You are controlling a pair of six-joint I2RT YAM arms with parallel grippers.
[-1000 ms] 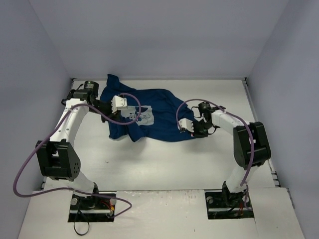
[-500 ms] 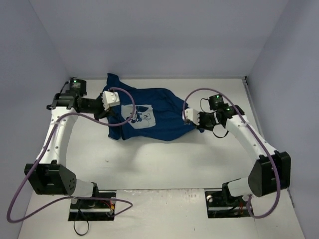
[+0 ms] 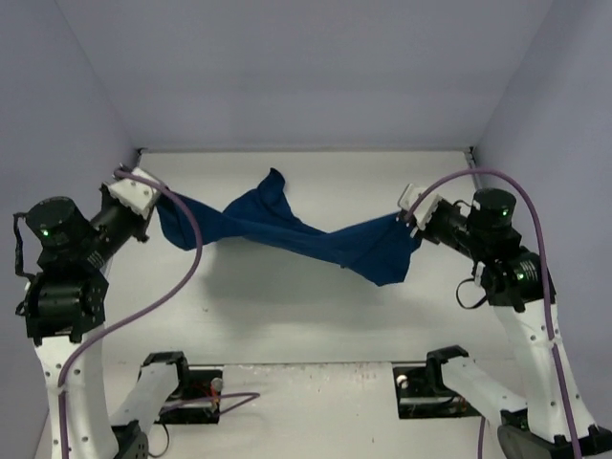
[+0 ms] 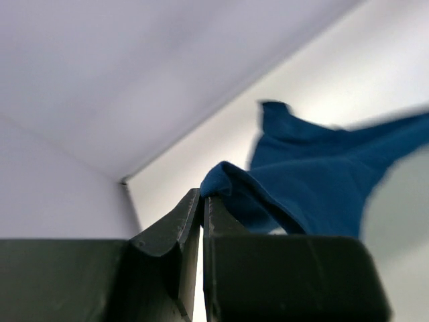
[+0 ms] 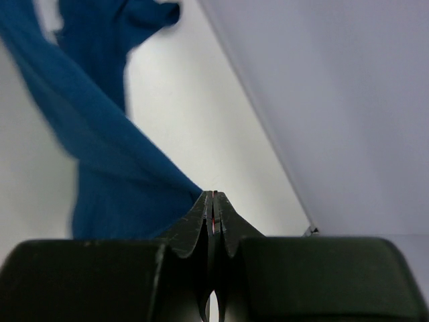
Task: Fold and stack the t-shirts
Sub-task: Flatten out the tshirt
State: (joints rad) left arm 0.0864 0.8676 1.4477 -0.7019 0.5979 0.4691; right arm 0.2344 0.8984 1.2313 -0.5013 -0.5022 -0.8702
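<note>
The navy blue t-shirt (image 3: pixel 316 239) hangs twisted in the air above the white table (image 3: pixel 287 306), stretched between my two grippers. Its print is hidden. My left gripper (image 3: pixel 156 206) is raised at the far left and shut on one end of the cloth; in the left wrist view the jaws (image 4: pixel 202 196) pinch a blue fold and the t-shirt (image 4: pixel 322 181) trails to the right. My right gripper (image 3: pixel 409 216) is raised at the right and shut on the other end; in the right wrist view the closed tips (image 5: pixel 212 194) meet the t-shirt (image 5: pixel 114 194) at its edge.
Pale walls enclose the table at the back (image 3: pixel 306 76), left and right. The arm bases (image 3: pixel 182 387) (image 3: pixel 440 382) sit at the near edge. Purple cables (image 3: pixel 186 258) loop from both arms.
Both arms have risen and swung outward, lifting the t-shirt off the table and pulling it into a twisted band between them.
</note>
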